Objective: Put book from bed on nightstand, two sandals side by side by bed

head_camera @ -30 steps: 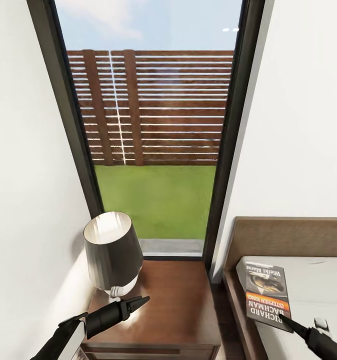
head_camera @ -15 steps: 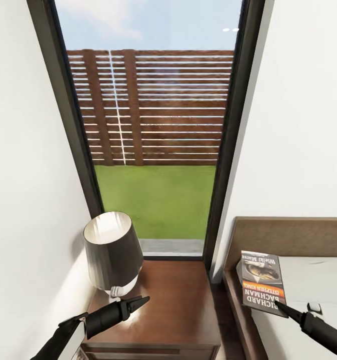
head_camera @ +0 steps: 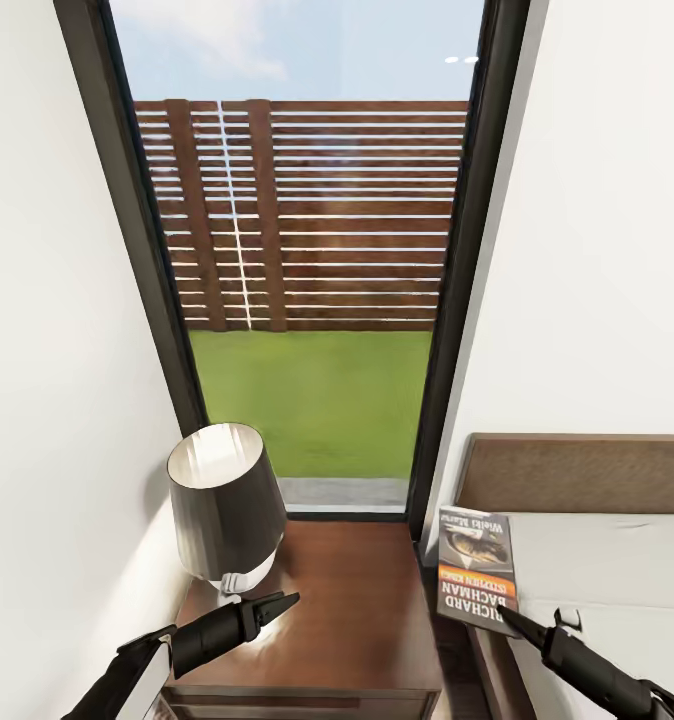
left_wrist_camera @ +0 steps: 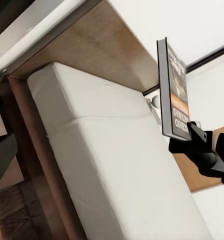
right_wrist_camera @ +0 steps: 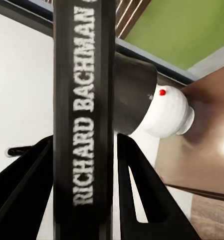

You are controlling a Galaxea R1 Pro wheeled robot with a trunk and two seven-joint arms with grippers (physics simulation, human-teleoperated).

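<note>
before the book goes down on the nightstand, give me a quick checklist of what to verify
1. Grip on the book: ok. The right gripper pinches its lower edge, a finger on each side of the spine.
2. Book off the bed: ok. In the left wrist view it hangs above the mattress.
3. Book over the nightstand: not ok. It hangs over the gap between the bed frame and the nightstand.
4. Free landing spot: ok. Bare wood lies between the lamp and the nightstand's right edge.
5. Left gripper out of the way: ok. It hovers over the nightstand's front, near the lamp base.
</note>
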